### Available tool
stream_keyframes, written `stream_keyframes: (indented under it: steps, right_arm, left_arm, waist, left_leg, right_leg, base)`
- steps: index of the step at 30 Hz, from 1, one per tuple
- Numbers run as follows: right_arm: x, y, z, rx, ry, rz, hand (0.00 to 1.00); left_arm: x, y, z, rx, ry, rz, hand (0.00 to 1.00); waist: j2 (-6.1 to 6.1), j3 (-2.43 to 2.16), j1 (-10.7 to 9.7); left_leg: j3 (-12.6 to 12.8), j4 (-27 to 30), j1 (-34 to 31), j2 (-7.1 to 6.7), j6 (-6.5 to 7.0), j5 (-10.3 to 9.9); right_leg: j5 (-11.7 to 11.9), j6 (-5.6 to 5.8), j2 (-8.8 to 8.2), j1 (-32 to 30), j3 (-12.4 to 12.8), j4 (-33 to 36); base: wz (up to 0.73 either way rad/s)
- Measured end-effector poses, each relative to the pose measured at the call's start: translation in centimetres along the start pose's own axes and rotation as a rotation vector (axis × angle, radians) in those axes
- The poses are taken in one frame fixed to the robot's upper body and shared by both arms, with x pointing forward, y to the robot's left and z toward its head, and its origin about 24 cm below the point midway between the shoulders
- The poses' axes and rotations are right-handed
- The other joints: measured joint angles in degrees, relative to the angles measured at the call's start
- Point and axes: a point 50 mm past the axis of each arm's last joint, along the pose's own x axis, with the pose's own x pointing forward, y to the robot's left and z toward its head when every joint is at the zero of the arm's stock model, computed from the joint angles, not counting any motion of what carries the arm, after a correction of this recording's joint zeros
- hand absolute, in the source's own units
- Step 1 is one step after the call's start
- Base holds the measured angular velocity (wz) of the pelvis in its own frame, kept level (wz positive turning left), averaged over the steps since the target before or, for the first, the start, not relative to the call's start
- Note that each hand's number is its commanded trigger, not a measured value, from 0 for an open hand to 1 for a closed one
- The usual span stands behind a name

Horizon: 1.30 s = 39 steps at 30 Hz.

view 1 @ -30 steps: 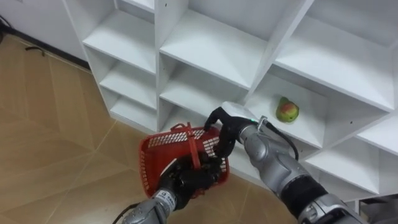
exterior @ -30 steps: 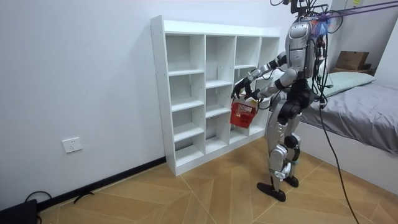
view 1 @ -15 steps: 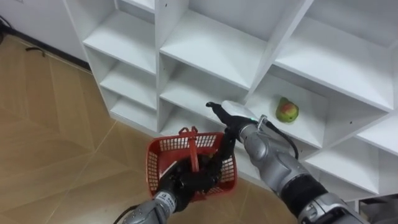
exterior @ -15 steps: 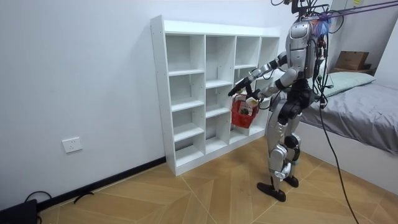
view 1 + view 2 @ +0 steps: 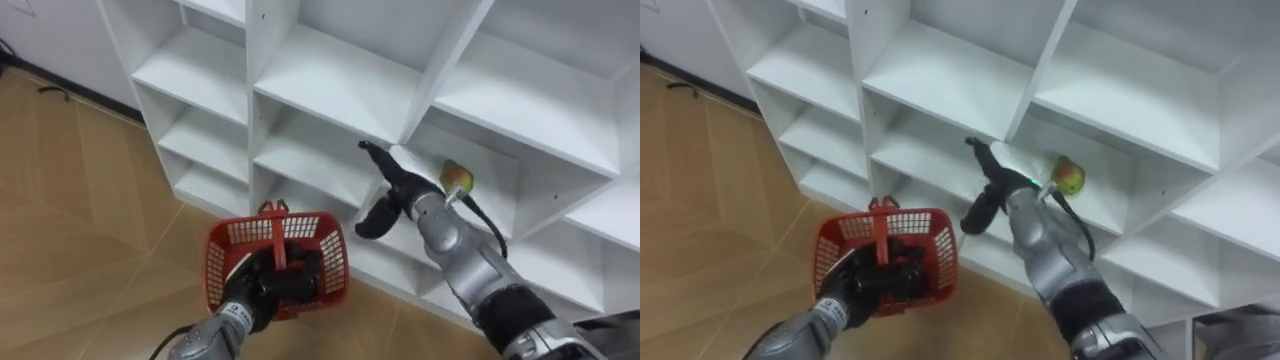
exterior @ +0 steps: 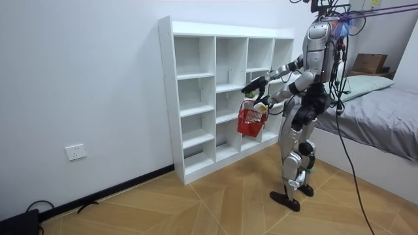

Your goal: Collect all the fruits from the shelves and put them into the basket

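A red mesh basket point(image 5: 300, 238) hangs in front of the white closet point(image 5: 330, 75); my left hand point(image 5: 262, 287) is shut on its handle from below left. What lies in the basket I cannot tell. A green and red fruit point(image 5: 460, 178) lies on a shelf at middle height, partly behind my right wrist. Just left of it, at that shelf's front edge, my right hand point(image 5: 385, 190) is open and holds nothing. In the right eye view the fruit point(image 5: 1070, 178) sits right beside the right hand point(image 5: 988, 190), above the basket point(image 5: 908, 232). In the room view I stand facing the closet point(image 6: 196, 98).
Besides that one, the closet's compartments point(image 5: 200, 70) around the hands are bare white shelves with upright dividers. Wooden floor point(image 5: 70, 200) lies to the left and below. A bed point(image 6: 385, 124) stands behind me at the room view's right.
My right hand has moved up a little and opened fully. The basket has swung a little left.
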Motion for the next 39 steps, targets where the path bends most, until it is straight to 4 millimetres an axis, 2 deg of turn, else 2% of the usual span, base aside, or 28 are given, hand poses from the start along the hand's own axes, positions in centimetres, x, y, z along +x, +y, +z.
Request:
stream_keyframes:
  steps: [2, 3, 5, 9, 12, 17, 21, 25, 27, 32, 39]
  right_arm:
    - [-1.0, 0.9, -2.0, 0.019, 0.05, 0.016, 0.0]
    - [-1.2, 1.1, -2.4, 0.033, 0.064, 0.019, 0.0]
    - [-1.6, 0.7, -3.7, 0.055, 0.099, 0.012, 0.0]
    - [-1.9, -0.9, -5.2, 0.072, 0.148, -0.077, 0.0]
    - [-1.8, -1.7, -5.6, 0.122, 0.169, -0.117, 0.0]
    - [-1.0, -2.7, -6.2, 0.163, 0.222, -0.162, 0.0]
    - [-0.5, -3.5, -6.3, 0.165, 0.25, -0.191, 0.0]
    - [0.2, -4.7, -6.0, 0.135, 0.27, -0.236, 0.0]
    - [0.3, -5.3, -6.0, 0.128, 0.282, -0.258, 0.0]
    - [1.0, -7.2, -4.7, 0.119, 0.254, -0.35, 0.0]
    - [1.4, -8.6, -3.6, 0.112, 0.224, -0.444, 0.0]
  left_arm:
    - [-0.4, 0.5, -0.5, -0.006, 0.009, 0.02, 1.0]
    - [-0.5, 0.7, -0.5, -0.008, 0.011, 0.026, 1.0]
    - [-0.8, 1.6, -0.3, -0.006, 0.007, 0.053, 1.0]
    - [-0.9, 2.3, 0.0, -0.006, -0.005, 0.075, 1.0]
    - [-0.9, 2.4, 0.2, -0.017, -0.016, 0.09, 1.0]
    - [-0.6, 2.4, 0.7, -0.052, -0.035, 0.101, 1.0]
    - [-0.3, 2.6, 0.9, -0.045, -0.027, 0.114, 1.0]
    - [-0.2, 3.0, 1.4, -0.036, -0.041, 0.15, 1.0]
    - [-0.3, 3.3, 1.5, -0.035, -0.043, 0.162, 1.0]
    - [0.2, 3.7, 2.2, -0.031, -0.048, 0.178, 1.0]
    - [0.4, 4.0, 1.9, -0.025, -0.034, 0.194, 1.0]
  waist:
    - [1.2, -0.66, -0.6]
    - [1.37, -0.76, -0.8]
    - [1.46, -0.81, -1.7]
    - [1.22, -0.79, -1.8]
    - [0.38, -0.72, -1.8]
    - [-0.94, -0.13, -1.4]
    - [-1.09, 0.02, -1.3]
    - [-1.44, 0.7, -1.3]
    - [-1.58, 0.88, -1.1]
    - [-1.23, 1.53, -0.8]
    - [-1.38, 1.75, -0.5]
  left_leg:
    - [0.3, 0.0, 0.2, -0.01, 0.02, 0.0]
    - [0.4, 0.0, 0.2, 0.01, 0.01, 0.0]
    - [0.6, -0.1, 0.3, 0.04, -0.17, 0.2]
    - [1.4, -0.1, 1.1, 0.15, -0.21, 0.3]
    - [1.7, -0.1, 0.9, 0.2, -0.2, 0.3]
    - [2.3, 0.2, -0.8, 0.35, -0.16, 0.3]
    - [2.2, 1.1, -3.1, 0.67, -0.11, 0.2]
    - [1.9, 2.8, -6.4, 1.15, -0.22, -0.1]
    - [1.7, 3.3, -7.3, 1.19, -0.26, -0.2]
    - [1.6, 4.5, -10.6, 1.9, -0.3, -0.2]
    - [1.6, 4.5, -12.4, 1.94, -0.31, -0.2]
  right_leg:
    - [0.0, 0.02, -0.11, 0.0, 0.2, 0.1]
    - [0.0, 0.03, -0.13, 0.0, 0.2, 0.2]
    - [0.0, -0.01, -0.3, -0.1, 0.7, 0.2]
    - [0.0, -0.09, -0.09, 0.2, 1.8, 0.2]
    - [0.0, -0.09, 0.11, -0.2, 2.2, 0.6]
    - [0.1, -0.16, 0.27, -2.1, 3.0, 0.9]
    - [0.3, -0.32, 0.22, -4.2, 3.0, 1.2]
    - [0.5, -0.66, 0.35, -7.0, 2.7, 1.9]
    - [0.6, -0.77, 0.49, -7.6, 2.5, 2.0]
    - [1.3, -1.07, 0.62, -10.3, 1.6, 2.2]
    - [1.3, -1.11, 0.67, -12.1, 1.5, 2.2]
  base:
    - [-0.11]
    - [-0.07]
    - [-0.05]
    - [-0.11]
    - [-0.08]
    - [-0.05]
    - [0.0]
    - [0.01]
    - [0.04]
    - [0.0]
    - [0.0]
